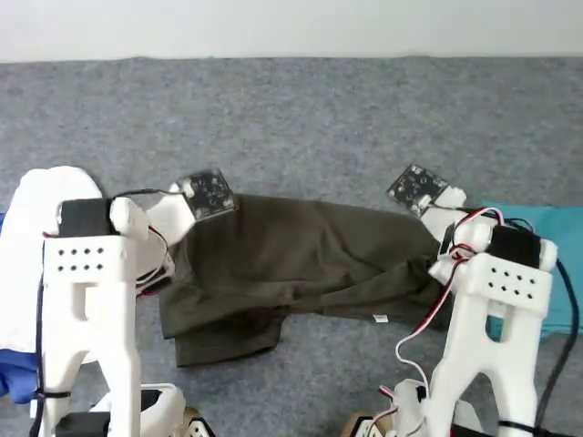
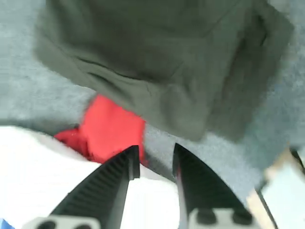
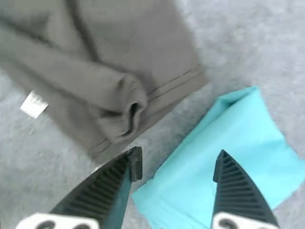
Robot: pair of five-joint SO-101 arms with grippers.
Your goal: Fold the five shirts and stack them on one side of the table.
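Observation:
A dark olive shirt lies crumpled across the middle of the grey table, partly folded over itself, with a white label at its near edge. My left gripper hangs open and empty above the edge of a white shirt and a red shirt, just short of the olive shirt. My right gripper is open wide, empty, above the gap between the olive shirt's rolled hem and a teal shirt.
The white shirt lies at the table's left edge under the left arm, with blue cloth below it. The teal shirt sits at the right edge behind the right arm. Grey felt stretches to the far wall.

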